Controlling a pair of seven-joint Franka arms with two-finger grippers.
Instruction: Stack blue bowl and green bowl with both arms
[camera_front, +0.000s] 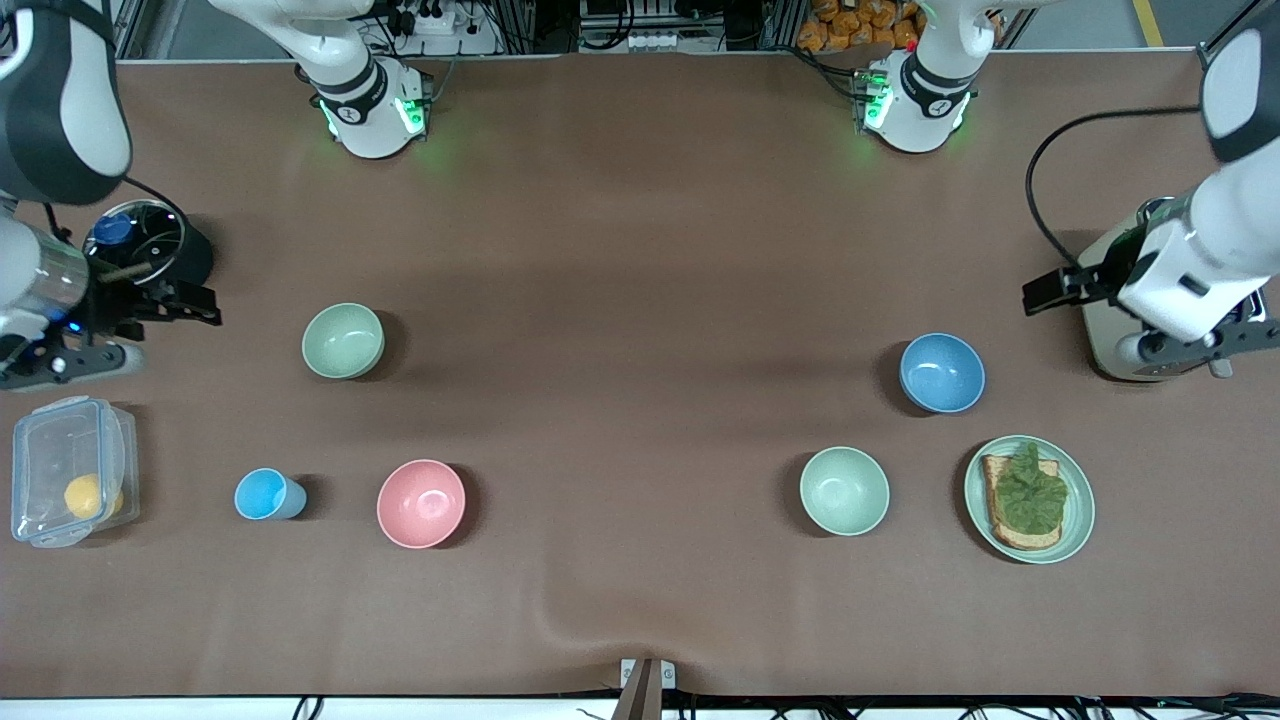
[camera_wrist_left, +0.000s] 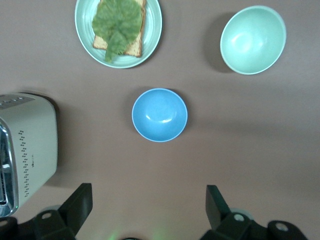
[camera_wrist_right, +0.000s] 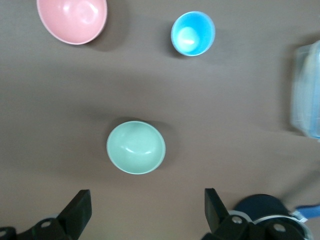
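1. The blue bowl (camera_front: 941, 372) sits upright and empty on the table (camera_front: 640, 250), toward the left arm's end. Nothing touches it.
2. The green bowl (camera_front: 343, 341) is well apart from the blue bowl, toward the right arm's end. It is upright, empty and a touch farther from the front camera.
3. The left gripper (camera_front: 1036, 295) hangs over bare table between the blue bowl and the toaster (camera_front: 1125, 330). Its fingers (camera_wrist_left: 80, 202) are spread wide and hold nothing.
4. The right gripper (camera_front: 203, 305) is well apart from the blue bowl, over the table at the right arm's end, just beside a black pot (camera_front: 150, 245). Its fingers (camera_wrist_right: 77, 210) are also wide and empty.
5. A paler green bowl (camera_front: 844, 490) and a plate (camera_front: 1080, 520) with toast (camera_front: 1022, 500) both lie nearer the front camera than the blue bowl.
6. The pink bowl (camera_front: 421, 503), small blue cup (camera_front: 262, 494) and clear plastic box (camera_front: 70, 470) are all well apart from the blue bowl, toward the right arm's end.
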